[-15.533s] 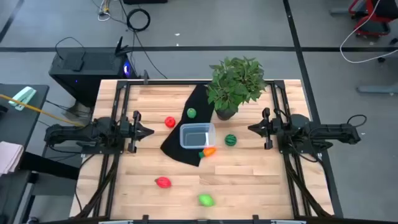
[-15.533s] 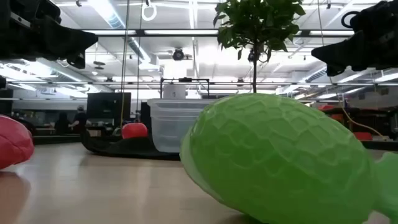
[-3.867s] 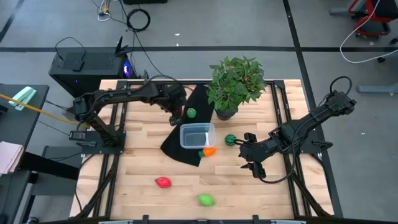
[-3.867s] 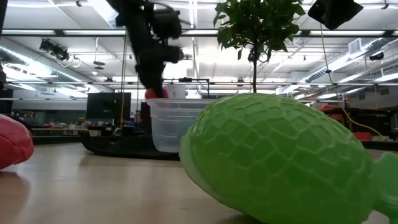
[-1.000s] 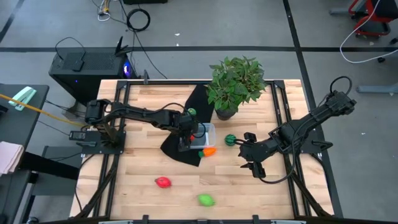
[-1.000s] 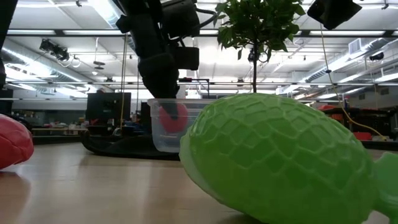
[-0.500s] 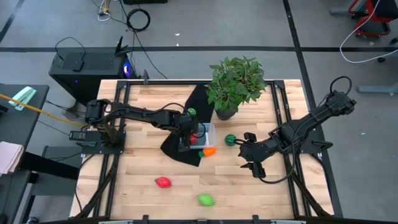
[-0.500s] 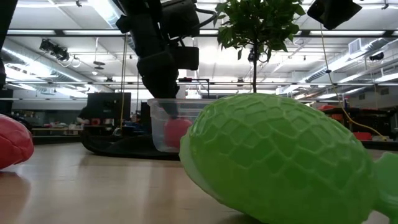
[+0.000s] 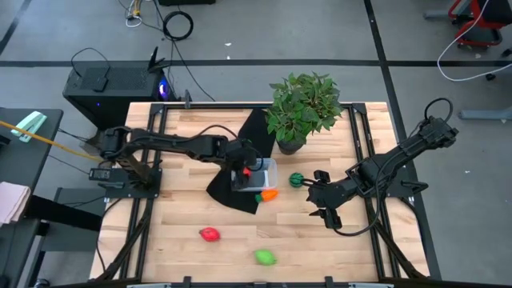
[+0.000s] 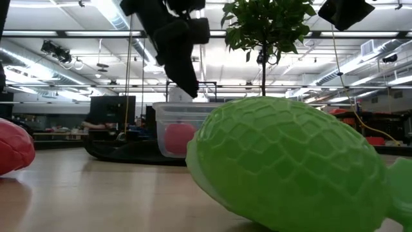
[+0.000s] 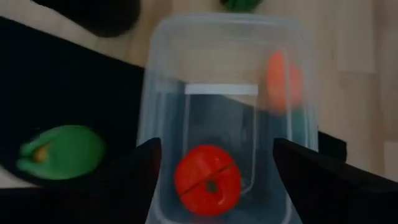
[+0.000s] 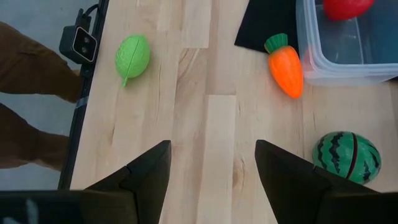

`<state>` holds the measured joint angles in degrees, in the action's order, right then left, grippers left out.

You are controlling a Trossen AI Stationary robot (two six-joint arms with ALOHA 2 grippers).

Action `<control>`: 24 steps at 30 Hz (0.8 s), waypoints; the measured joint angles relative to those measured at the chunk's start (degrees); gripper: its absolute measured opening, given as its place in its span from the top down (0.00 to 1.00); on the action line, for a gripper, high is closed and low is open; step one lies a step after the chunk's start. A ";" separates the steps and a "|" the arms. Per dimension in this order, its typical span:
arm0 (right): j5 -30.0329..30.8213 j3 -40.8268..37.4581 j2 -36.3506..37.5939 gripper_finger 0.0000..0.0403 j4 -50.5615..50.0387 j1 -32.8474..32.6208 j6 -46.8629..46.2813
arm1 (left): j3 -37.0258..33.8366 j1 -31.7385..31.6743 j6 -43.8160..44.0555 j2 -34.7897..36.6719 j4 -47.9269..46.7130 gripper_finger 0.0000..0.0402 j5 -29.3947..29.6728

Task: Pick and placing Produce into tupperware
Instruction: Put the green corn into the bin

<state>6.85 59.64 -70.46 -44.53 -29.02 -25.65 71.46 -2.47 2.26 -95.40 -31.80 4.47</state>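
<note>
Above the tupperware (image 9: 254, 175) at mid-table I held the left claw (image 9: 240, 169) spread open and empty, red tomato (image 11: 207, 180) lay inside, right claw (image 9: 314, 194) gaped empty near the watermelon (image 9: 297, 180)

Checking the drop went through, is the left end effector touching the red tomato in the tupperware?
Apart. The left wrist view shows the red tomato lying alone in the tupperware, with clear gaps to both fingers of the open left end effector.
</note>
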 joint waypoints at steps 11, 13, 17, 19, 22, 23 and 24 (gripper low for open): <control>0.00 0.00 -0.02 0.41 0.00 0.00 -0.30 | -0.04 -6.99 0.83 5.36 -5.48 0.23 2.96; -0.01 0.00 -0.02 0.41 0.00 0.00 -0.30 | -0.04 -8.66 0.53 6.22 -5.37 0.23 4.21; 0.00 0.00 -0.02 0.41 -0.02 0.00 0.15 | -0.03 -12.18 -3.59 6.19 -2.20 0.23 4.59; 0.00 0.00 -0.02 0.41 0.02 0.00 0.22 | 0.00 -13.54 -6.86 4.96 -0.32 0.23 3.41; 0.00 -0.02 -0.02 0.41 -0.03 0.00 0.03 | -0.11 -15.07 -10.70 2.67 0.68 0.23 0.17; 0.04 -0.02 -0.04 0.41 -0.08 0.00 -0.01 | -0.11 -15.46 -11.89 2.11 1.47 0.23 -0.59; 0.12 -0.02 -0.04 0.41 -0.17 0.00 -0.20 | -0.11 -15.74 -12.78 1.55 1.69 0.23 -0.79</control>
<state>6.97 59.61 -70.50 -44.70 -29.02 -25.86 71.35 -18.21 -10.51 -93.85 -30.11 3.69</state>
